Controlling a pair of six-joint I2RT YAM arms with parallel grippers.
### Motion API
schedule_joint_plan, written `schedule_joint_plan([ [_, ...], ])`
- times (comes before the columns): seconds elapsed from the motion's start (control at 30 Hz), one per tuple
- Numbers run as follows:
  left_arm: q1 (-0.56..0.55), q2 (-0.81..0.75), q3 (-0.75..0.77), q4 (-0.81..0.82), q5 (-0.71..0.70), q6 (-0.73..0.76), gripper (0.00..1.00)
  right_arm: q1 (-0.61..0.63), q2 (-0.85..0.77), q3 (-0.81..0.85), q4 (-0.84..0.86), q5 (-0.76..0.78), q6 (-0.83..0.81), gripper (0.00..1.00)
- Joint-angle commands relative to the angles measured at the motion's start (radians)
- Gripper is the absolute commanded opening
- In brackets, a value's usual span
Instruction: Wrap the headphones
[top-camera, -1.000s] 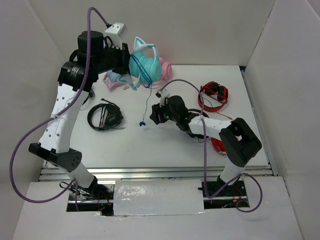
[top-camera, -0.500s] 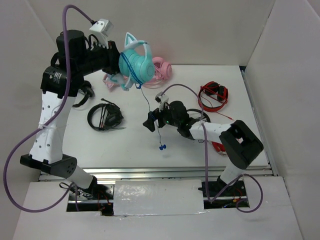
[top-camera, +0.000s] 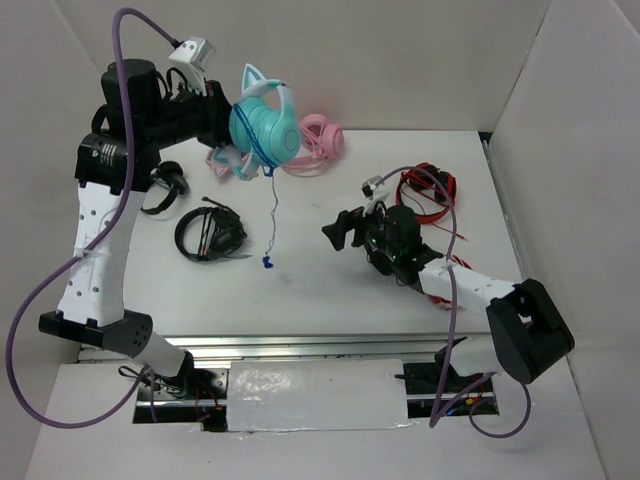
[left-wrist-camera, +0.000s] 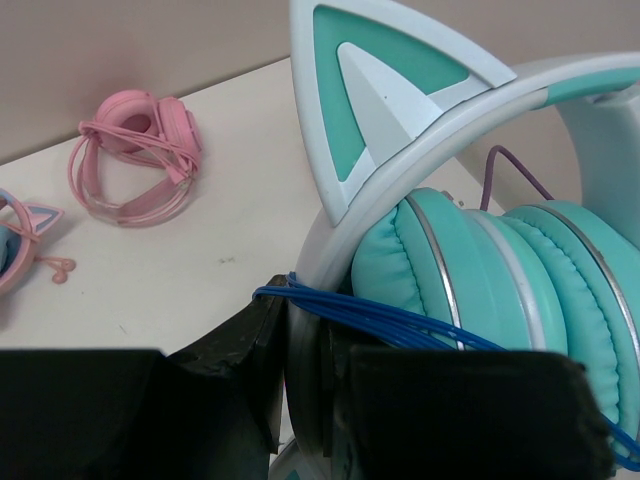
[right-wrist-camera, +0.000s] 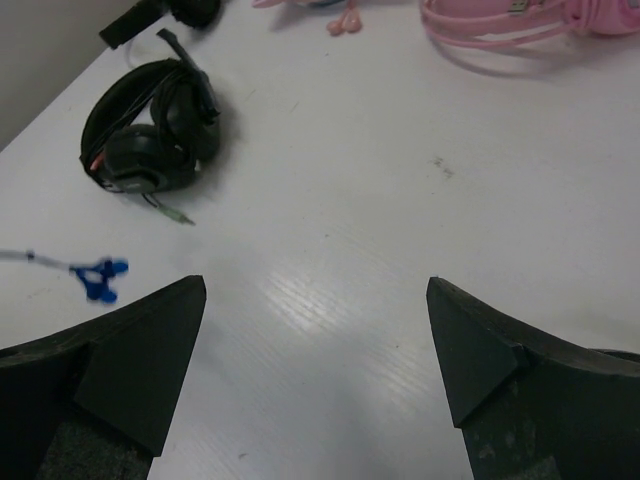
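The teal cat-ear headphones (top-camera: 262, 122) hang in the air at the back left, held by my left gripper (top-camera: 222, 122), which is shut on the pale headband (left-wrist-camera: 305, 330). The blue cable (left-wrist-camera: 400, 325) is wound several times across the headband and ear cups. Its loose end hangs down, and the blue plug (top-camera: 267, 262) dangles just above the table; the plug also shows in the right wrist view (right-wrist-camera: 98, 277). My right gripper (top-camera: 338, 232) is open and empty, low over the table's middle, to the right of the hanging cable and apart from it.
A black headset (top-camera: 210, 233) lies left of centre, and shows in the right wrist view (right-wrist-camera: 150, 135). Pink headphones (top-camera: 322, 140) and a pink-and-blue pair (top-camera: 228, 160) lie at the back. Red headphones (top-camera: 428, 192) lie at the right. White walls enclose the table.
My right gripper has let go of the cable and drawn back to the right. The cable now hangs straight with the plug further left. The left arm tilted the headphones slightly.
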Motion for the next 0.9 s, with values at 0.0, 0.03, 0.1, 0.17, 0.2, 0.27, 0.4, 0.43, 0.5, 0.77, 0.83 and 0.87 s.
schedule_joint_plan([
  [0.0,0.025,-0.037,0.022,0.089,0.042,-0.036,0.00,0.019,-0.060,-0.042,0.012,-0.082,-0.065,1.00],
  [0.03,0.030,-0.037,0.022,0.089,0.042,-0.036,0.00,0.035,-0.066,-0.072,0.047,-0.116,-0.081,1.00],
  [0.1,0.042,-0.035,0.024,0.092,0.039,-0.041,0.00,0.065,-0.056,-0.086,0.100,-0.205,-0.108,1.00],
  [0.17,0.059,-0.024,0.038,0.095,0.051,-0.046,0.00,0.116,0.002,-0.048,0.115,-0.259,-0.142,1.00],
  [0.2,0.062,-0.018,0.054,0.092,0.055,-0.052,0.00,0.136,0.025,-0.028,0.114,-0.268,-0.154,1.00],
  [0.27,0.073,-0.008,0.065,0.089,0.075,-0.056,0.00,0.185,0.099,0.013,0.135,-0.273,-0.162,1.00],
  [0.4,0.090,0.003,0.076,0.082,0.085,-0.067,0.00,0.245,0.208,0.035,0.285,-0.337,-0.107,1.00],
  [0.43,0.096,0.003,0.073,0.083,0.097,-0.069,0.00,0.256,0.230,0.038,0.313,-0.334,-0.078,1.00],
  [0.5,0.099,-0.001,0.058,0.085,0.104,-0.070,0.00,0.286,0.291,0.067,0.350,-0.340,-0.064,1.00],
  [0.77,0.134,0.000,0.050,0.103,0.156,-0.095,0.00,0.283,0.460,0.164,0.422,-0.394,0.060,0.00],
  [0.83,0.147,-0.001,0.054,0.100,0.168,-0.096,0.00,0.254,0.457,0.130,0.459,-0.394,0.089,0.00],
  [0.87,0.153,-0.006,0.047,0.112,0.176,-0.108,0.00,0.245,0.452,0.118,0.492,-0.397,0.100,0.00],
])
